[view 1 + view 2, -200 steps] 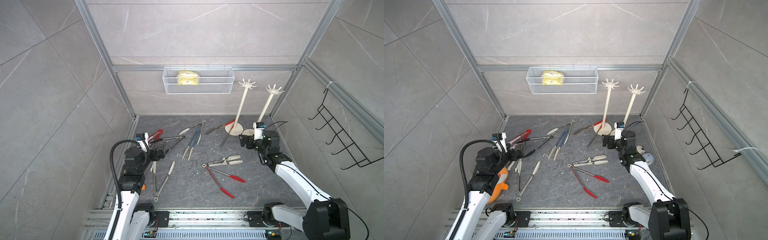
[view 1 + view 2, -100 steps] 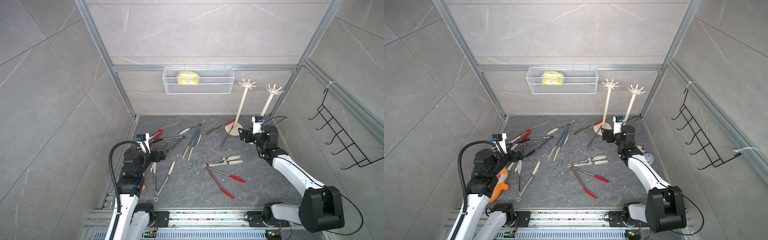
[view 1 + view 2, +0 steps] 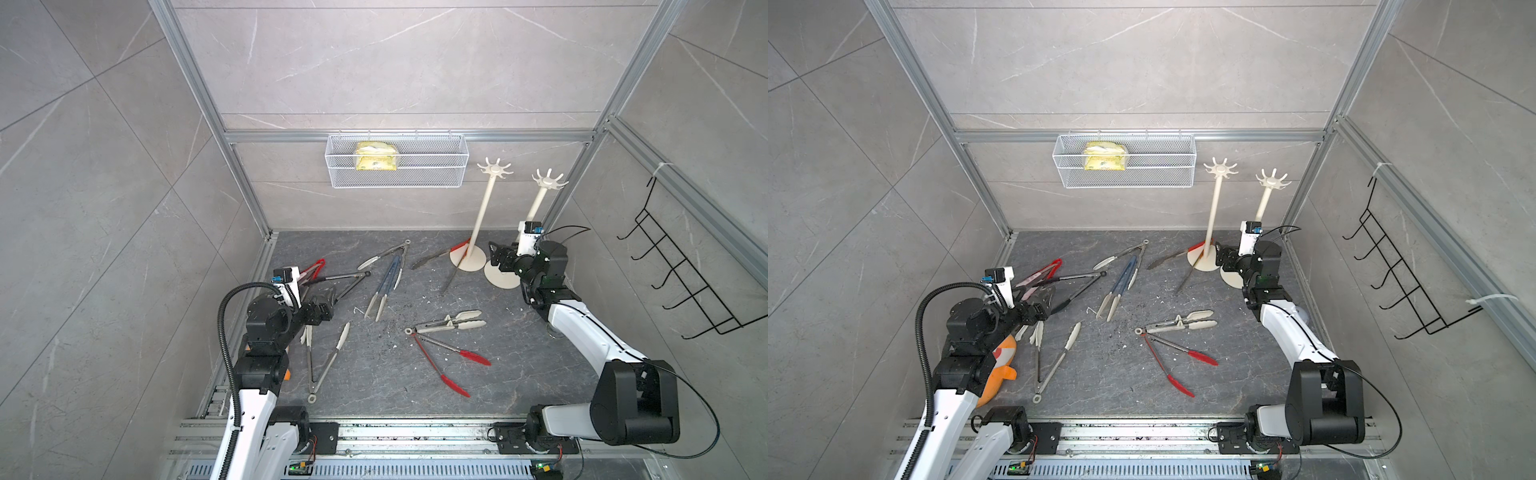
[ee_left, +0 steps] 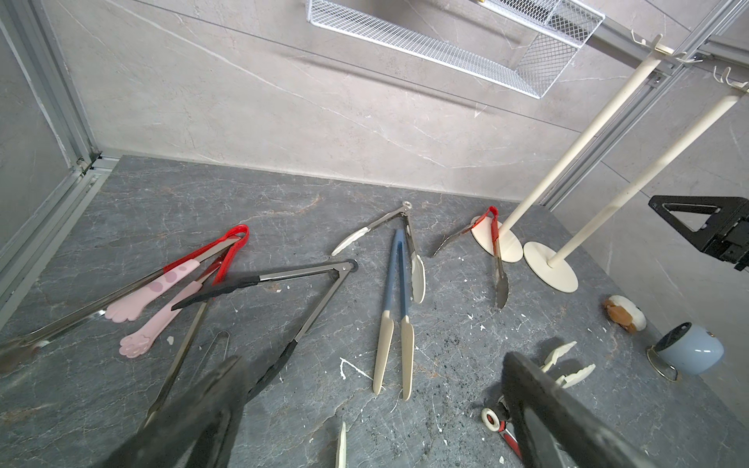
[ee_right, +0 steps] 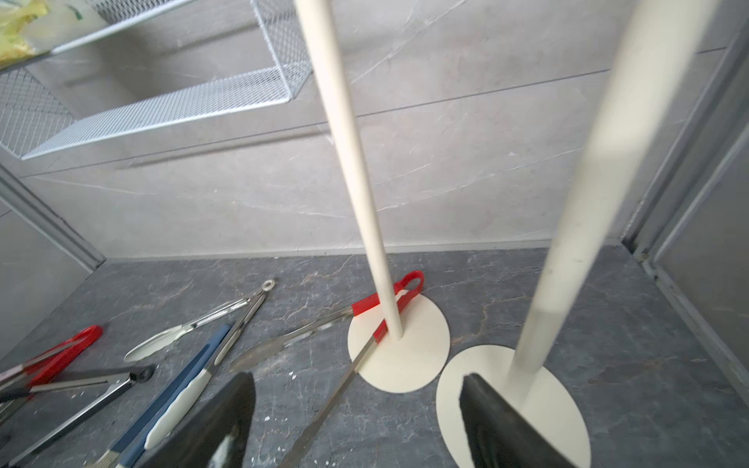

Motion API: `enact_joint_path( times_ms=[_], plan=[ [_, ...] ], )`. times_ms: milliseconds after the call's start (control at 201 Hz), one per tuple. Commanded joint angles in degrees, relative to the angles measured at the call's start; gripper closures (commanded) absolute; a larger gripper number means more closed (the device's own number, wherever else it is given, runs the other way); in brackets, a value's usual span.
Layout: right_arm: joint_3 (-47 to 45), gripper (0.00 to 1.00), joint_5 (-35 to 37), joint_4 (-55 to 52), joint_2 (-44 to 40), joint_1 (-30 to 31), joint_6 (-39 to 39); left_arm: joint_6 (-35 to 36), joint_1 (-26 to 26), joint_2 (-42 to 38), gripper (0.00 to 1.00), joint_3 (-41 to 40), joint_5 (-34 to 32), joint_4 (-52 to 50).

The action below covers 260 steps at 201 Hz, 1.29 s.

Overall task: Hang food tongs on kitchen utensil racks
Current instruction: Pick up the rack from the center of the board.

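Right wrist view shows the right end effector (image 5: 354,389) spread wide and empty, just short of the right-hand cream rack's pole, well above the table, so I'd call it a grasp approach, next closing on that pole; left end effector (image 3: 324,305) gapes empty too.

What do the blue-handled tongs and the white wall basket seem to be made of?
Blue-handled tongs: matte blue arms, cream tips, likely silicone or plastic; no metallic shine. White wall basket: likely white-coated metal wire mesh; thin crossing strands, see-through.
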Motion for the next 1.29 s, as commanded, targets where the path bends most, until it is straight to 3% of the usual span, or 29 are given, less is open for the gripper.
enact_joint_path(
  times_ms=[0, 592, 1290],
  plan=[
    [2.04, 0.18, 2.24, 0.68, 0.93, -2.43, 1.07, -0.64, -0.14, -0.63, 0.0, 0.96, 1.24, 0.84],
    [9.87, 0.21, 5.97, 5.03, 10.75, -7.22, 0.62, -1.56, -0.15, 1.04, 0.0, 1.11, 0.67, 1.81],
    [17.77, 0.36, 6.02, 10.12, 19.69, -7.56, 0.61, -2.32, -0.25, 0.34, 0.0, -0.21, 0.13, 1.11]
  ],
)
